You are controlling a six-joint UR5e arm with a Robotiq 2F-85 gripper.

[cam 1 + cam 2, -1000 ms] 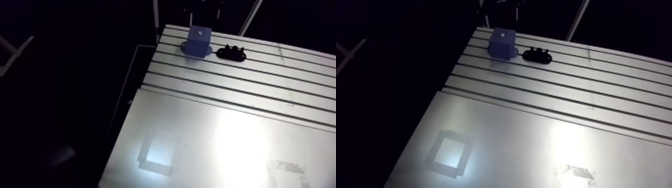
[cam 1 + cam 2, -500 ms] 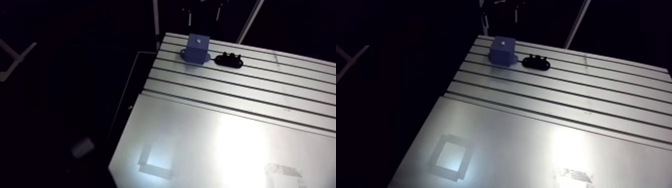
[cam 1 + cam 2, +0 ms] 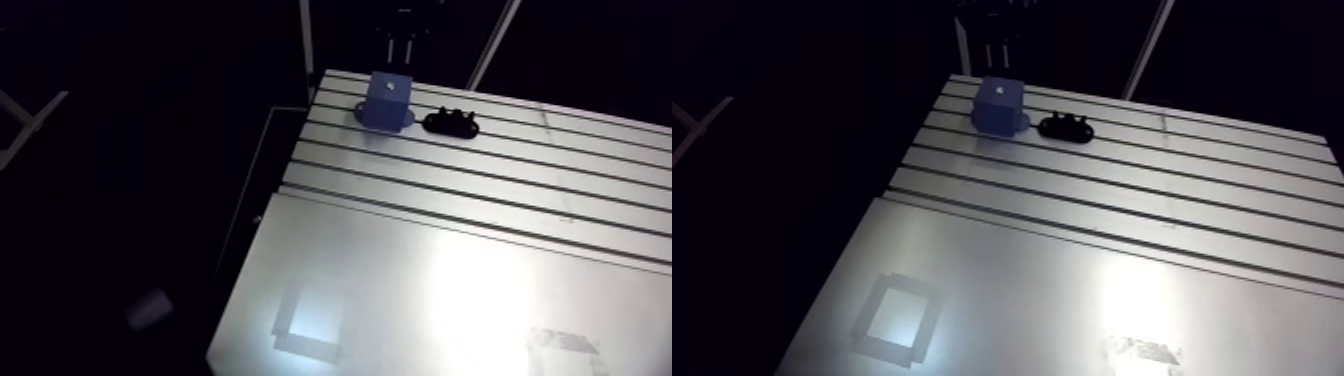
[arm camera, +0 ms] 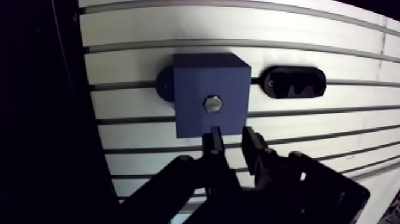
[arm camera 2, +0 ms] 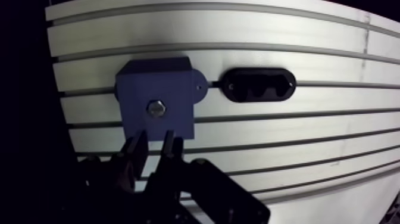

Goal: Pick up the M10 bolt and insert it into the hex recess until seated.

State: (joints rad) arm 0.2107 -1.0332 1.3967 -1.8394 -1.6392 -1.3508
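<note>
A blue block (image 4: pixel 209 95) stands on the slotted table (image 4: pixel 297 36) near its far left corner. The M10 bolt's (image 4: pixel 212 104) steel hex head shows in the middle of the block's top face, sunk in the recess. In the wrist view my gripper (image 4: pixel 233 142) hangs above the block, its tips over the block's edge just beside the bolt. Its fingers (image 4: pixel 213 144) stand a narrow gap apart with nothing between them. In the arm view the gripper (image 3: pixel 399 45) is small and dark above the block (image 3: pixel 387 98).
A black oval holder (image 4: pixel 294 81) with empty notches lies right beside the block. The table's left edge (image 3: pixel 300 130) drops off close to the block. A smooth metal plate with a taped square (image 3: pixel 312 322) covers the near half of the table.
The gripper's fingers have drawn much closer together above the block. The arm view has shifted slightly with the camera; block and holder have not moved.
</note>
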